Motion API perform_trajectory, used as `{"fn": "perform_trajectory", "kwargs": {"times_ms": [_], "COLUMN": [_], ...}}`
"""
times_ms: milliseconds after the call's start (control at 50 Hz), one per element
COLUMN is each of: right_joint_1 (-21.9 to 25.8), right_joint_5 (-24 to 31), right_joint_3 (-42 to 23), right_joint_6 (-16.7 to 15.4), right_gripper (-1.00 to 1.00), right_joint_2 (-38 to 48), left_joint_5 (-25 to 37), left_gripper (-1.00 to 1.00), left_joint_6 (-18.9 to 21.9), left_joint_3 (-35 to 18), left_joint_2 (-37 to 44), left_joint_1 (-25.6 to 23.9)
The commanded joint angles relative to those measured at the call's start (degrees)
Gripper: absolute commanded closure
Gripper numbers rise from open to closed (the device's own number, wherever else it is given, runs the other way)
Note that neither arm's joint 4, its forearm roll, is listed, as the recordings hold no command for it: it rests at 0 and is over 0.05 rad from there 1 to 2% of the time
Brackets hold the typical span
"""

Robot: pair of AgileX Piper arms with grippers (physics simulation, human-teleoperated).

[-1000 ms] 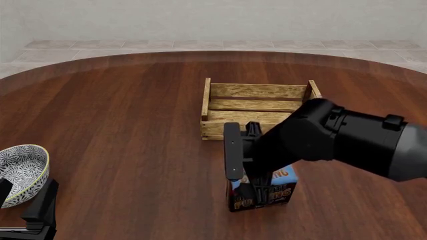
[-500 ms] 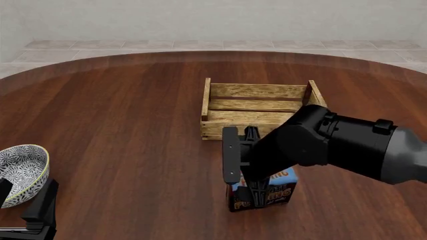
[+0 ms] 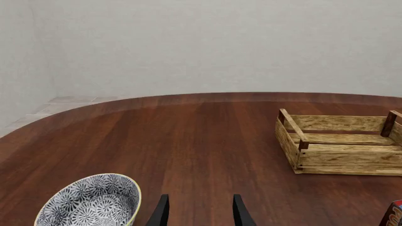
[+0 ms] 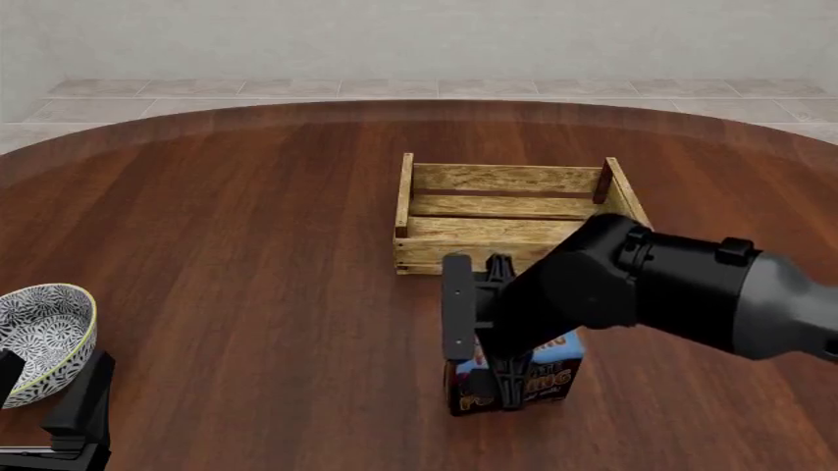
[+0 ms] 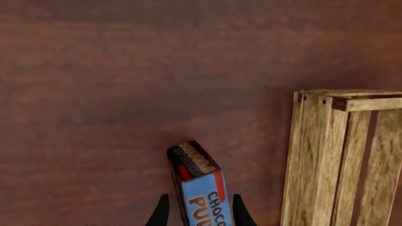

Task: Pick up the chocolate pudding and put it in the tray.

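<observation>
On the round wooden table (image 4: 235,255) stand one tray (image 4: 504,218), one patterned bowl (image 4: 42,339) at the near left, and one chocolate pudding (image 4: 540,373) on the tabletop just in front of the tray. The right gripper (image 5: 197,214) straddles the carton, whether clamped I cannot tell. The left gripper (image 3: 197,212) hangs parted beside the bowl.

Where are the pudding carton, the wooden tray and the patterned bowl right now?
chocolate pudding (image 5: 202,193): right wrist view, on its blue top face.
tray (image 4: 492,230): front view, on the near wall's upper slat.
bowl (image 3: 94,200): left wrist view, on its patterned inner surface.
</observation>
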Motion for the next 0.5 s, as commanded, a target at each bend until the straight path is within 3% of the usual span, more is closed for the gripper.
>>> {"fn": "perform_trajectory", "kwargs": {"times_ms": [20, 200, 500], "right_joint_1": [-2.2, -3.7, -3.2], "right_joint_5": [0.6, 1.7, 0.1], "right_joint_3": [-0.5, -1.2, 0.2], "right_joint_6": [-1.4, -2.4, -1.0], "right_gripper": [-1.00, -1.00, -1.00], "right_joint_2": [0.8, 0.5, 0.7], "left_joint_5": [0.0, 0.0, 0.0], "left_gripper": [-1.00, -1.00, -1.00], "left_joint_6": [0.0, 0.0, 0.0], "left_joint_3": [0.0, 0.0, 0.0], "left_joint_2": [0.0, 0.0, 0.0], "left_joint_1": [0.0, 0.0, 0.0]}}
